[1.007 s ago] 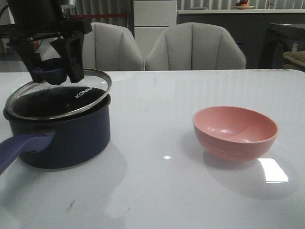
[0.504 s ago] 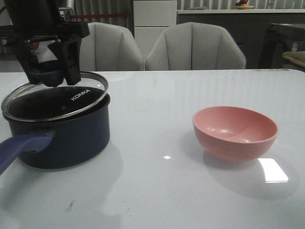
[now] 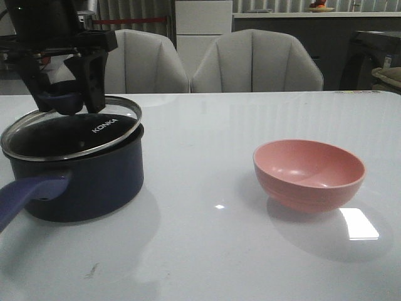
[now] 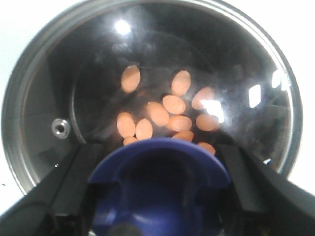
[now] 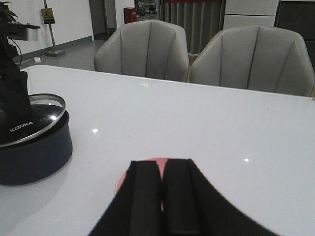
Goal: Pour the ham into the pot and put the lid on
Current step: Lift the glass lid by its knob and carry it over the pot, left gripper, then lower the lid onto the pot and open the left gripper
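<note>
Pot (image 3: 81, 182) sits at the left of the table (image 3: 207, 251), dark navy, its long purple-blue handle (image 3: 28, 193) running toward the front-left corner, so its long axis slants from the pot body out toward the camera's lower left. On top of it rests the lid (image 3: 72, 133), not level: the near-left rim lies low on the pot's edge while the far-right rim, beside the white KONKA lettering, stands a little proud. The left gripper (image 3: 62, 97) comes down from above with its two black fingers (image 3: 94, 78) closed on either side of the lid's blue knob (image 3: 62, 100), gripping it. Through the glass in the left wrist view, the ham (image 4: 165, 114) lies as a loose heap of orange-pink oval slices on the pot's black floor, just beyond the knob.

Bare tabletop separates the pot from a pink bowl (image 3: 309, 174) standing upright at the right, well apart, with nothing between them. In the right wrist view the right gripper (image 5: 162, 189) hangs above that bowl, its fingers pressed together and holding nothing. Behind the table stand two grey padded chairs (image 3: 257, 61), side by side.
</note>
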